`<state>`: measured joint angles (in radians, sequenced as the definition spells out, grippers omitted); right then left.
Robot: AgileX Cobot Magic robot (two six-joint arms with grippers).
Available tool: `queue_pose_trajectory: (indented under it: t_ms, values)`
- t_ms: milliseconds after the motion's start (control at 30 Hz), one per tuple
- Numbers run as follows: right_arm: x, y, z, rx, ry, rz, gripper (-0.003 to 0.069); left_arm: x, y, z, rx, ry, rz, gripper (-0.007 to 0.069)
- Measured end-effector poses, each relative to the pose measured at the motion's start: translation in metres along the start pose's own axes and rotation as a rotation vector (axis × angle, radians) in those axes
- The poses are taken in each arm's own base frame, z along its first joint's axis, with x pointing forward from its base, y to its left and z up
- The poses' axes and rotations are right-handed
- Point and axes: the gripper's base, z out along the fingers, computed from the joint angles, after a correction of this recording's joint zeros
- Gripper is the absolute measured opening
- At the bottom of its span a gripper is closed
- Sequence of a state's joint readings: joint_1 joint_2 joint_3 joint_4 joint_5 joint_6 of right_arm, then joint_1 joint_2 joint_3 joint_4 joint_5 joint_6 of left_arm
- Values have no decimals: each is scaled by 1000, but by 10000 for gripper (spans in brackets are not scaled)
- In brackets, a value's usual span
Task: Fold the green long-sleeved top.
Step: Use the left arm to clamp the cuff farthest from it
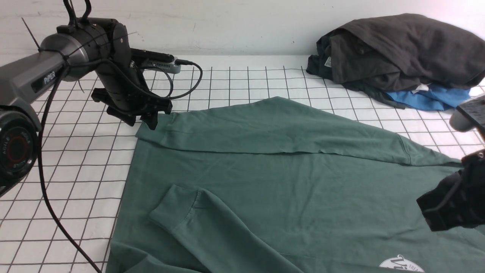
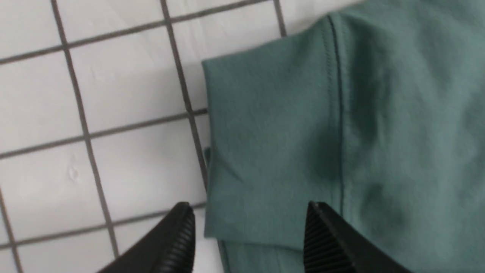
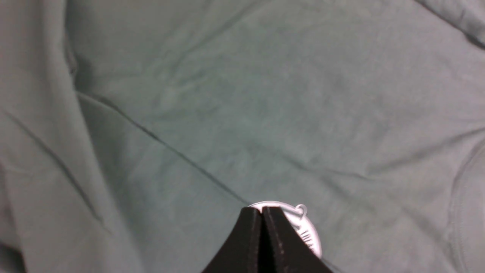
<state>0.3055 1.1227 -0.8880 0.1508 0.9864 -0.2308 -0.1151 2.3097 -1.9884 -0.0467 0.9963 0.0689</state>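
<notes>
Matte green jersey top (image 1: 288, 189) lies smooth; left claw (image 2: 248, 207) gapes empty, right claw (image 3: 262, 211) pinched shut.

**Open jaws straddle the cuff's edge**

The left gripper (image 2: 250, 235) shows as two black ridged fingertips (image 2: 178, 239), standing well apart. One tip lies over the white table (image 2: 125, 76) with its dark grid lines, and the other lies over the green long-sleeved top (image 2: 398, 132). Between them runs the end edge of a sleeve cuff (image 2: 265, 132), which lies flat. A stitched seam (image 2: 339, 113) marks where it joins the sleeve. A second layer of green cloth (image 2: 257, 261) peeks from under the cuff near the tips. The picture is soft: the tips seem to hover clear of the fabric, though contact cannot be ruled out.
</notes>
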Motion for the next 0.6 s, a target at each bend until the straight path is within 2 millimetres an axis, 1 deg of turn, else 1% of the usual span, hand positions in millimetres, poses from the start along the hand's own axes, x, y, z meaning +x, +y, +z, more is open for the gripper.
queue_pose_trajectory:
  t_ms: [33,100,133,233,300,367,400,433,467,600]
  values:
    - [-4,-1,1,7,3,0,-15,-2,0,7,0,4,0,363]
    - [-10,-3,5,10,10,1,-15,-4,1,13,0,8,0,363]
    - [-11,-3,6,10,13,1,-15,-5,1,13,0,7,0,363]
    - [-19,-5,11,9,23,1,-15,-5,1,22,3,23,-3,359]
    - [-22,-6,16,8,34,3,-15,-5,1,24,3,27,-4,339]
    - [-22,-7,20,6,48,4,-15,-4,1,25,3,33,-4,295]
    - [-22,-7,22,5,52,4,-15,-4,1,25,3,34,-4,258]
    - [-22,-7,22,5,53,5,-15,-4,1,25,3,35,-4,251]
    - [-22,-7,23,5,56,5,-15,-4,1,24,3,37,-4,195]
    - [-22,-7,23,4,56,5,-15,-4,1,17,3,38,1,66]
